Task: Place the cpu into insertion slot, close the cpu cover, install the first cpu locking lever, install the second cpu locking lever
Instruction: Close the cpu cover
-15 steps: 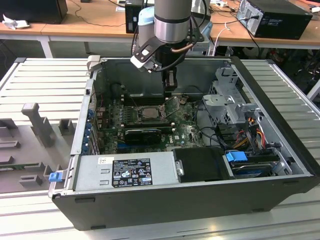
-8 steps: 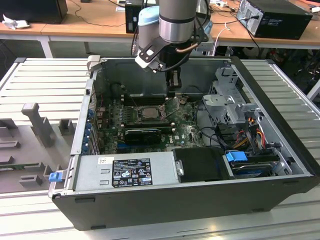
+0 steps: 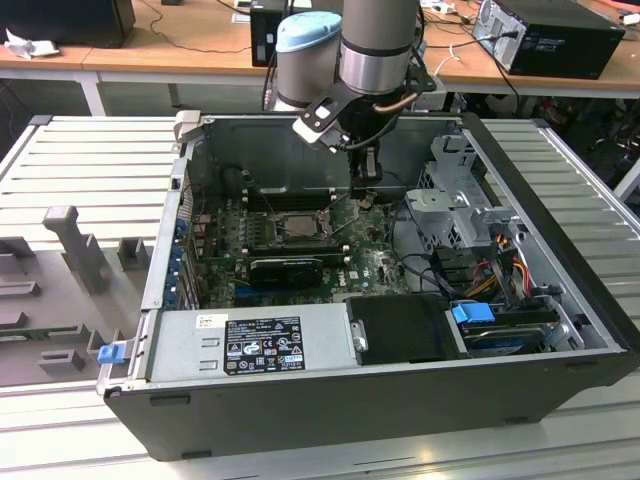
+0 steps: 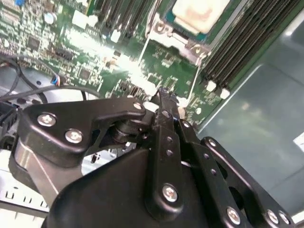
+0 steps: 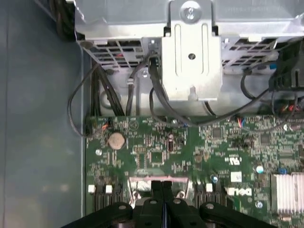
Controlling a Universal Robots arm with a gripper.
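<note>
Two banks of long black memory slots flank the insertion slot, one on each side, so its side edges are hemmed in. Within the slot lies the cpu, flat and beige face up. The cpu cover lies down around the chip's edge, though I cannot tell whether that frame is latched. From a corner of the slot a thin bright rod, probably a locking lever, runs out toward the gripper. The gripper hangs just to the exterior view's right of the slot, low over the green circuit board. Its fingers are pressed together with nothing visible between them, a slim shape that would suit nudging so thin a rod. Whether the tips touch the rod is not clear. Farther to the exterior view's right of the slot are loose black cables and the grey metal drive cage, so room on that side looks tight, while the space above the slot is open.
</note>
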